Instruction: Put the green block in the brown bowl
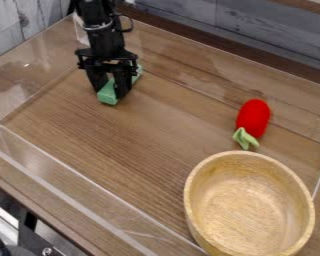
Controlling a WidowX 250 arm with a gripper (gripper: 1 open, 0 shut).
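One small mint-green rectangular block (108, 93) between the black metal jaws (108, 75).
Its long axis runs roughly in line with the arm; the jaws straddle it on the wooden bench (136, 150), though whether they grip it I cannot tell.

gray plank walls (272, 32), brown wooden tabletop (136, 145)

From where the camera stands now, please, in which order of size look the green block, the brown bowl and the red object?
1. Brown bowl, clearly largest.
2. Red object.
3. Green block, smallest in view, partly hidden by the fingers.
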